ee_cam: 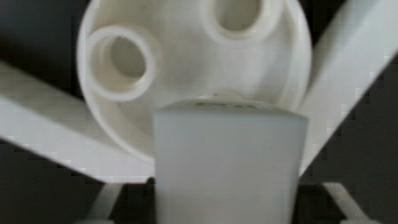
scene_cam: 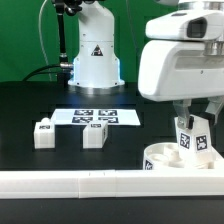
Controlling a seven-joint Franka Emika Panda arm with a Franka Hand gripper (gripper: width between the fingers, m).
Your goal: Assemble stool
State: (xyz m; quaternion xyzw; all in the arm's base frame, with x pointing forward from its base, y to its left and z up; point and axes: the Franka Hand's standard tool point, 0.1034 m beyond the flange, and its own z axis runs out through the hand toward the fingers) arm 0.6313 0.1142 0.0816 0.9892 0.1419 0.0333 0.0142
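Along the near edge of the bench point(scene_cam: 25, 105), exterior view: a long white rail point(scene_cam: 90, 183) runs the full width. Just behind it, toward the near corner on the exterior view's right, lies the round seat point(scene_cam: 163, 159), flat, its ring rim up.

The gripper point(scene_cam: 192, 128) hangs directly over the seat with its fingers narrowed onto a tagged white leg. This held leg point(scene_cam: 193, 142) is upright, and its lower end sits at the seat's inner area. Contact between leg and seat cannot be confirmed from this angle.

A first loose leg point(scene_cam: 43, 133) lies toward the exterior view's left. A second loose leg point(scene_cam: 93, 135) lies near mid-bench. The two are apart, and both are well clear of the seat. The marker board point(scene_cam: 95, 117) lies flat just behind them. The robot base point(scene_cam: 93, 60) stands at the far edge.

Wrist view: the held leg point(ee_cam: 228, 150) fills the centre, clamped from both sides. Beyond it is the seat point(ee_cam: 178, 95), showing two round holes. The image is blurred, so the leg's seating cannot be judged.
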